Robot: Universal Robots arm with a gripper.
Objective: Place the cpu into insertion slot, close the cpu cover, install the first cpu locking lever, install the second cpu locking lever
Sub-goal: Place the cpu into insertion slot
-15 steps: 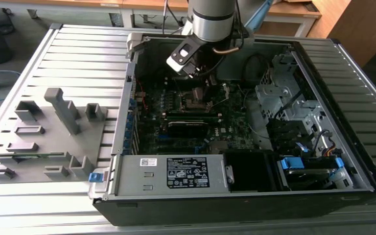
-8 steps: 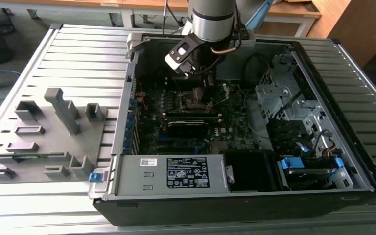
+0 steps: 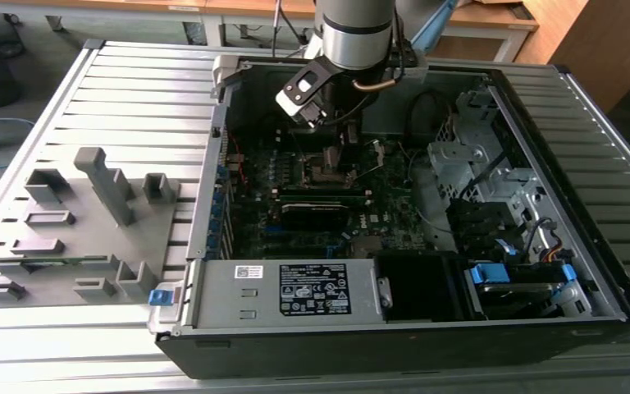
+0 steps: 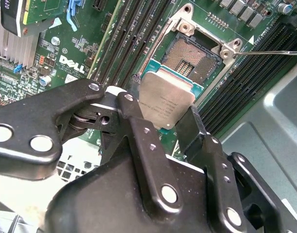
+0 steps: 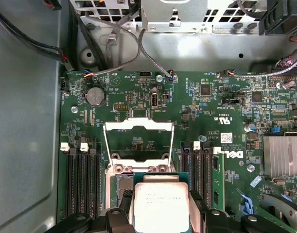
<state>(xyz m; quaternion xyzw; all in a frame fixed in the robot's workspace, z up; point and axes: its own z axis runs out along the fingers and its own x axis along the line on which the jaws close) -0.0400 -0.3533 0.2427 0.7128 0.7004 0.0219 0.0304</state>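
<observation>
You have open room straight over the slot (image 4: 194, 58); its contacts lie bare, with the held cpu (image 4: 165, 102) at one edge. The cover (image 5: 138, 127) is swung back, a thin lever (image 4: 274, 53) juts out beside it, and memory slots (image 4: 133, 39) crowd both flanks.

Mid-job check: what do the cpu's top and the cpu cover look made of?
The cpu: dull silver-grey metal top, matte with soft glare, on a teal-green laminate edge. The cpu cover: thin bare metal, probably steel, pale and shiny.
</observation>
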